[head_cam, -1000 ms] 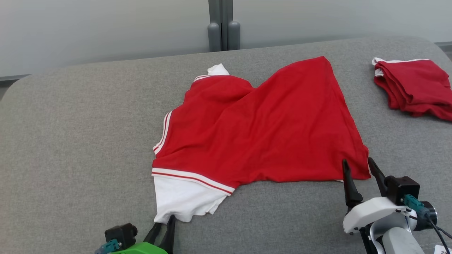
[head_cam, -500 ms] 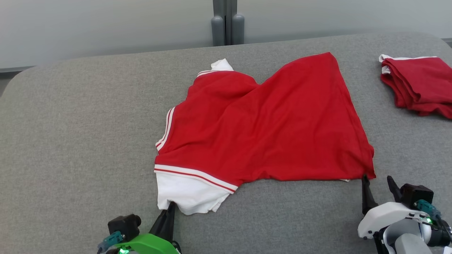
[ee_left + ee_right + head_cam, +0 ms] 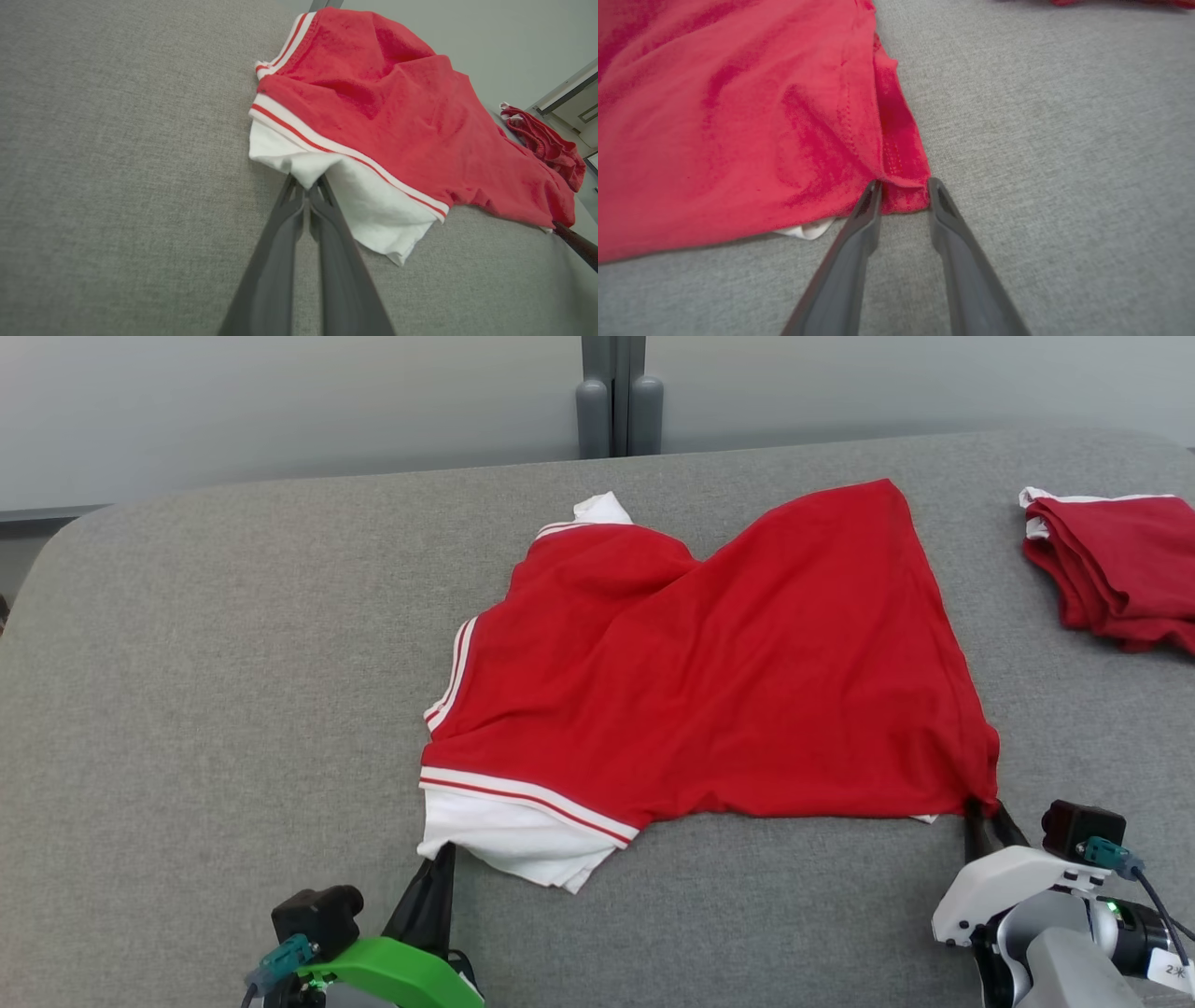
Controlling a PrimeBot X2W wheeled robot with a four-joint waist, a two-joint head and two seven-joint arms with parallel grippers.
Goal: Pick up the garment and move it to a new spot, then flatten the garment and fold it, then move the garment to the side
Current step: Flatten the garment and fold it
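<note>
The left pincer [image 3: 444,861] was closed flat on the white edge [image 3: 299,163] of the garment [image 3: 709,672], with both fingers pressed together and no gap between them. The right pincer [image 3: 986,814] was still closing on the red corner [image 3: 903,196]. Its fingers were on either side of the cloth but not yet pressed together.

I believe the two grips sat on the near corners so that the cloth could be pulled tight between them and made flat, because it had wrinkles and one dip near the collar. Both arms came in low, almost lying on the table [image 3: 205,691]. The left one, with its green wrist [image 3: 392,975], sat at 7 o'clock in the head view and pointed its fingers toward 12. The right one, with its white wrist [image 3: 1004,896], sat at 5 o'clock and pointed a little toward 11.

The garment lay in the middle of the table, spread out but not folded, its collar side toward 9 o'clock and its hem toward 3 o'clock. A folded red pile [image 3: 1116,569] rested well apart at 2 o'clock, probably placed aside so that the work area stayed free.
</note>
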